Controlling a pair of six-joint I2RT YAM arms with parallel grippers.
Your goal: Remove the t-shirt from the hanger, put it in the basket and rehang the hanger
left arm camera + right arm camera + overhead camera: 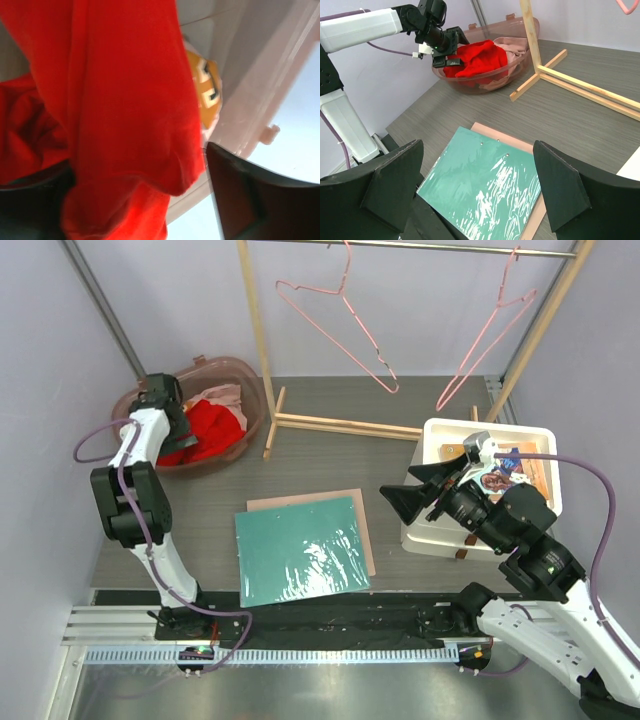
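Red fabric t-shirt (205, 430) lies bunched inside the translucent pink plastic basket (228, 364), on top of a pale pink garment at the basket's far side. The two pink wire hangers (345, 280) on the rail beyond the basket hang bare, so I judge the shirt is off its hanger and this is the letting-go.

The left gripper (182, 426) sits over the basket's left rim, right at the shirt. In the left wrist view its dark fingers (250, 200) stand wide apart, and a long fold of the red cloth (125, 100) runs lengthwise down between them. The cloth lies loose in the gap, and I cannot tell whether it touches either finger.

The right gripper (480, 195) is well apart from the basket, up near the white box. Its jaws are spread wide around nothing.

The left arm is far nearer the shirt. Its coming move is probably to rise straight out of the basket, along the fold, so the cloth slips free.
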